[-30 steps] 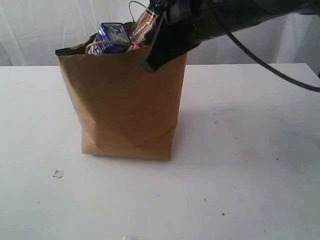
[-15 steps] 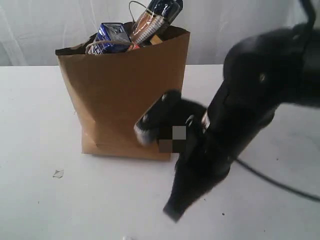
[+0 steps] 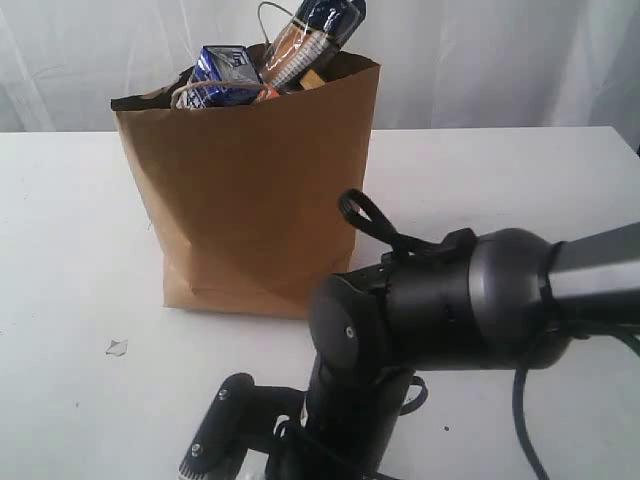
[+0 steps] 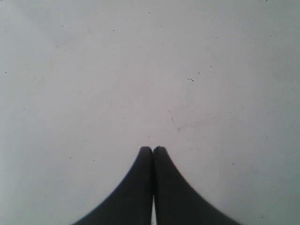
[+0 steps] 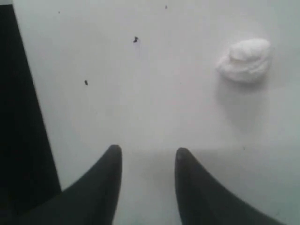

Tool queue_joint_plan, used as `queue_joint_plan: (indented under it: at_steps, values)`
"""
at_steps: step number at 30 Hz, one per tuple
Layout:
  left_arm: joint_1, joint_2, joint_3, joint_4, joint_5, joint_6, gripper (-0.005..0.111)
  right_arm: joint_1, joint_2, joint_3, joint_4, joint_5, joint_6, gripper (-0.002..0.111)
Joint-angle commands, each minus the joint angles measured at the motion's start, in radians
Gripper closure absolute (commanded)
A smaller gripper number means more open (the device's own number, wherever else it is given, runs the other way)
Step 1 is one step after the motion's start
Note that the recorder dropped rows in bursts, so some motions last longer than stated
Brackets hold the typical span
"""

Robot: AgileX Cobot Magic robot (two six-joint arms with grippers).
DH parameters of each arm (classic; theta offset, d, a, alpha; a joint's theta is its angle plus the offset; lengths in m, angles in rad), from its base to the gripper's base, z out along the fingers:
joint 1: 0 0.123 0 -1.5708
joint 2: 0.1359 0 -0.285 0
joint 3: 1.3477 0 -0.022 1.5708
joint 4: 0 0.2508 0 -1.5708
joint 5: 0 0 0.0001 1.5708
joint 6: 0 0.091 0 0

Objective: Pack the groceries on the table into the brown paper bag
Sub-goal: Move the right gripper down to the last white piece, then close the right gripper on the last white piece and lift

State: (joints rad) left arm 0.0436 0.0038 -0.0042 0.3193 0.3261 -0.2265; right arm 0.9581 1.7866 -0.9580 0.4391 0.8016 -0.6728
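The brown paper bag [image 3: 255, 190] stands upright on the white table [image 3: 80, 230]. A small blue-white carton [image 3: 228, 73] and the blue-orange spaghetti packet [image 3: 312, 32] poke out of its top; the other groceries are hidden. My right arm [image 3: 440, 310] fills the foreground in front of the bag. Its gripper [image 5: 147, 152] is open and empty, low over the table near the front edge. Out of the exterior view, my left gripper [image 4: 153, 149] is shut on nothing above bare tabletop.
A small pale scrap [image 3: 117, 347] lies on the table left of the bag's base. A white crumpled lump [image 5: 244, 60] lies ahead of the right gripper. A dark band [image 5: 18, 122] borders the table in the right wrist view. White curtains hang behind.
My right arm has swung from the bag's rim down and forward to the table's front edge. The spaghetti packet stays in the bag. The bag has not moved.
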Motion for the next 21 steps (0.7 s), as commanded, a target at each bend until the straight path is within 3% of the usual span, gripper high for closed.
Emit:
queue_joint_plan:
  at_steps: [1, 7, 12, 17, 21]
  values:
    - [-0.009, -0.004, 0.004, -0.002, 0.003, -0.003, 0.107, 0.020, -0.002, -0.011, 0.004, -0.118, -0.011, 0.060]
    - [-0.009, -0.004, 0.004, -0.002, 0.003, -0.003, 0.107, 0.031, 0.004, -0.024, 0.004, -0.330, -0.054, 0.060]
    - [-0.009, -0.004, 0.004, -0.002, 0.003, -0.003, 0.107, 0.031, 0.021, -0.024, -0.003, -0.286, -0.120, 0.061]
    - [-0.009, -0.004, 0.004, -0.002, 0.003, -0.003, 0.107, 0.031, 0.040, -0.024, -0.040, -0.350, -0.135, 0.061]
    - [-0.009, -0.004, 0.004, -0.002, 0.003, -0.003, 0.107, 0.031, 0.040, -0.024, -0.044, -0.343, -0.135, 0.071]
